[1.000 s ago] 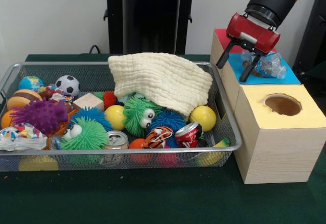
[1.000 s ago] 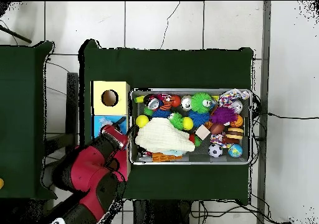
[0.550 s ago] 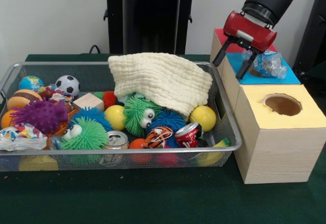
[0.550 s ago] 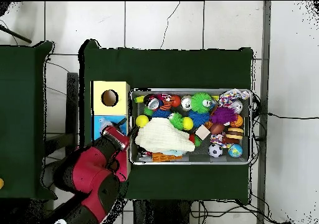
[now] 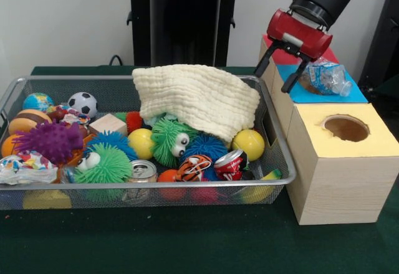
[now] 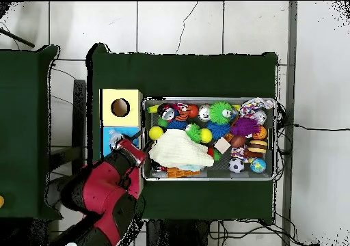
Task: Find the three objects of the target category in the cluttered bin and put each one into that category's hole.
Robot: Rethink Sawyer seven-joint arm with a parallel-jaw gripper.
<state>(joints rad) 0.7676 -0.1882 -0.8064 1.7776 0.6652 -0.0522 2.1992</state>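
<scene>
Clear crumpled plastic is what I'm watching: the bottle (image 5: 325, 77) lies on its side on the blue-topped box (image 5: 349, 93), over that box's hole rather than down it, as far as I can tell. Over the last second my gripper (image 5: 277, 75) has lifted off it and swung toward the bin; its two dark prongs now hang spread apart with nothing between them, just beside the bottle and above the basket's corner. I read that as a release made and a return to searching, though the bottle may not have dropped through.

Inside the wire basket (image 5: 149, 183) a cream cloth (image 5: 196, 96) is draped over the far middle, hiding whatever sits beneath. Two crushed cans (image 5: 230, 162) lie near the front rail among spiky toys and a yellow ball (image 5: 249, 143).

Beyond, the yellow-topped box (image 5: 346, 155) stands nearest the camera. Everything rests on a dark green table cover (image 5: 187, 236), over pale floor tiles (image 6: 178, 24) in the overhead view.
</scene>
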